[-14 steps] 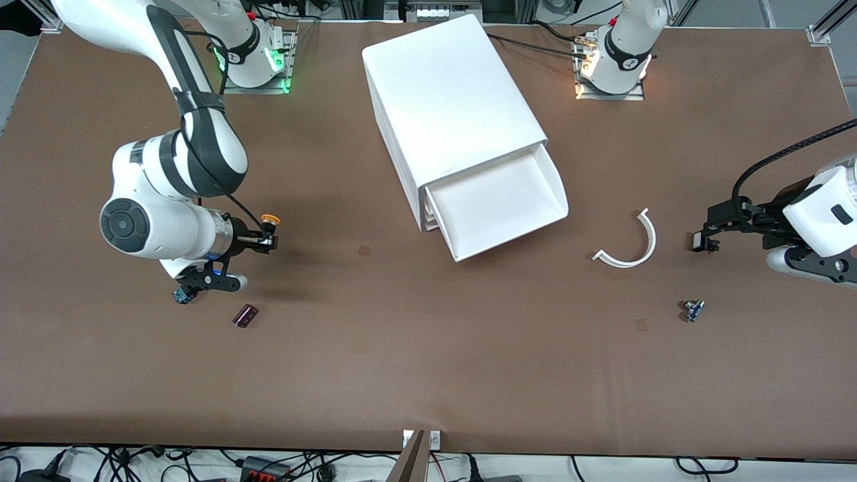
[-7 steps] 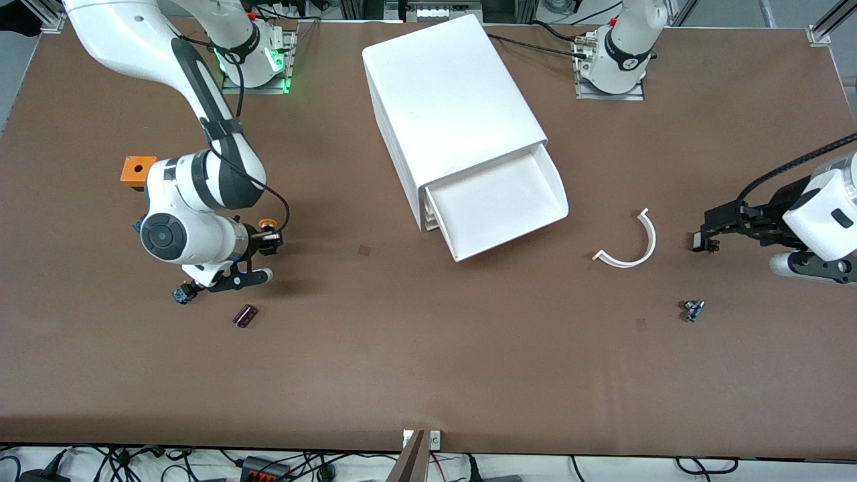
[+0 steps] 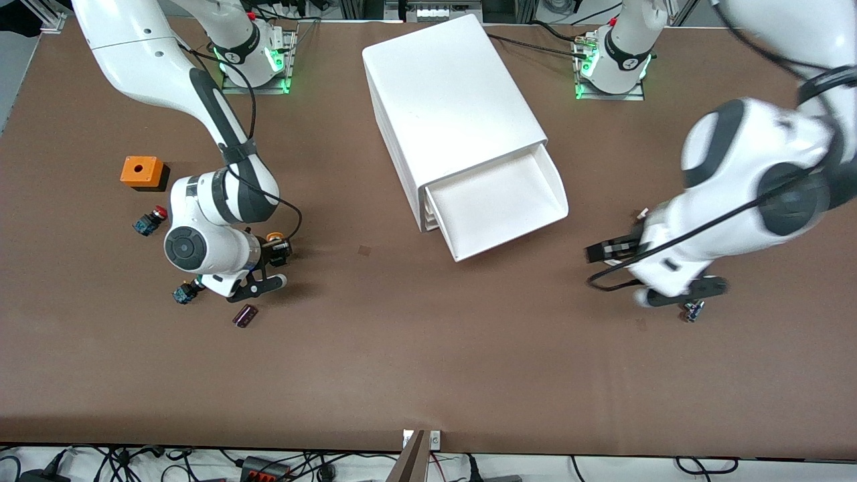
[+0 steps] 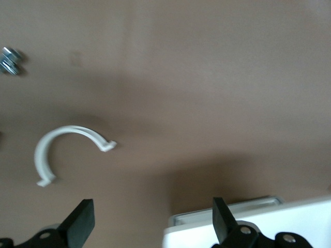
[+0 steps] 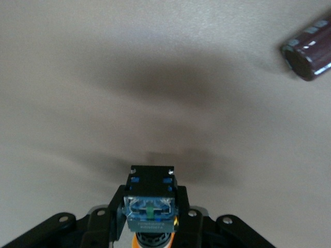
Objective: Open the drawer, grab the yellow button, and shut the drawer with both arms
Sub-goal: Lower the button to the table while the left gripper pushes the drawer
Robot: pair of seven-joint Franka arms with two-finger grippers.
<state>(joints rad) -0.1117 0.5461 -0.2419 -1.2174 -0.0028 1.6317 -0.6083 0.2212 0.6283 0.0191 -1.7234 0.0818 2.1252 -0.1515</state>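
Orange-capped button (image 3: 272,236) held clamped in right gripper (image 3: 280,249), left of centre; drawer (image 3: 499,201) open at centre.

Left gripper (image 3: 594,253), fingers spread and empty, probably heading for drawer front: best pushed squarely along the slide, lip contacted evenly.

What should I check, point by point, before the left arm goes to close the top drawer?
1. Button held by the right end effector: ok, fingers shut on its body, orange cap showing.
2. Drawer free of items: ok, its floor shows bare white.
3. Left end effector free: ok, open and holding nothing.
4. Left end effector lined up with the drawer front: not ok, it is over the table toward the left arm's end, not at the lip.
5. White curved clip clear of the path: cannot tell, it lies close under the left arm.
6. Cabinet square to the table: not ok, it stands angled.
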